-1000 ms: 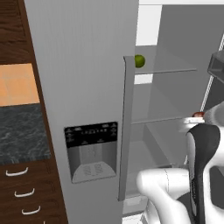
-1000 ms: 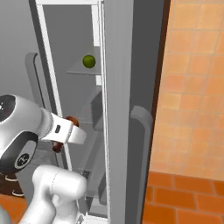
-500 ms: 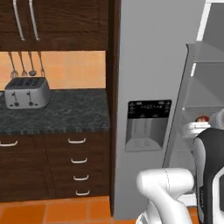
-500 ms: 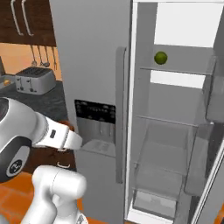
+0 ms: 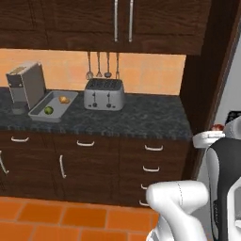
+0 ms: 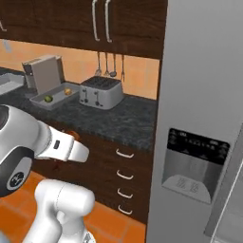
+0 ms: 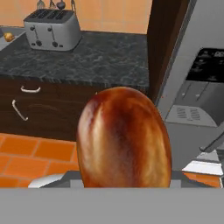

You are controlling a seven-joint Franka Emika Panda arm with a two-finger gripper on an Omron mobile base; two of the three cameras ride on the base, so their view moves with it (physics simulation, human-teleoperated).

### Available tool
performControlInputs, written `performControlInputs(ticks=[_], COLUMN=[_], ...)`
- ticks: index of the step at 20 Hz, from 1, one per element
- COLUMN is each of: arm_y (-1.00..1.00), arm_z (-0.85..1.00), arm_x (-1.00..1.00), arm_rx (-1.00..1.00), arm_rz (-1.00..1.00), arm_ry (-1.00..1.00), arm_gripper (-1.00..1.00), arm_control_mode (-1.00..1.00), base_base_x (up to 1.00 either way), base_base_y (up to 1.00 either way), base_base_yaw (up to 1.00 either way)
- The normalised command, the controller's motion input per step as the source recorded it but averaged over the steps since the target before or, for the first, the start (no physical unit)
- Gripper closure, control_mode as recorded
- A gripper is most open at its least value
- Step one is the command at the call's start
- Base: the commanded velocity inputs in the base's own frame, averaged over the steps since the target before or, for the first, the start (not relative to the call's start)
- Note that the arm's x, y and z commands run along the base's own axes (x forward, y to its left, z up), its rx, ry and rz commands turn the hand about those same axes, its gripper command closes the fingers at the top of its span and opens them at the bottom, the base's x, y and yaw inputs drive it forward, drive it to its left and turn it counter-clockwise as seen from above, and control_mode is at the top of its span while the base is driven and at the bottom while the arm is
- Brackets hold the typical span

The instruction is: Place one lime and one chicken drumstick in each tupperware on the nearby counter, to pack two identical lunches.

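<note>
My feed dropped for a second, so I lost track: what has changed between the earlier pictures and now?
The base has turned left, away from the open fridge; both base views now face the counter with the toaster and a grey tray holding a lime. That shift is the camera's, not the things'. The gripper stays shut on the chicken drumstick, carried along with the arm.

Base swung fridge→counter (image 5: 141, 117), toaster (image 5: 104, 93) now in view.
</note>
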Motion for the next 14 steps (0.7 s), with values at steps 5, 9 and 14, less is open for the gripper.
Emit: performControlInputs(ticks=[5,9,14], arm_y=[0.0,0.0,0.0], arm_z=[0.0,0.0,0.0], arm_x=[0.0,0.0,0.0], arm_rx=[0.0,0.0,0.0], arm_rz=[0.0,0.0,0.0], arm_ry=[0.0,0.0,0.0], arm_gripper=[1.0,1.0,1.0], arm_control_mode=[1.0,1.0,1.0], base_base_x=[0.3,0.52,0.93], base_base_y=[1.0,1.0,1.0], base_base_yaw=[0.43,0.38,0.3])
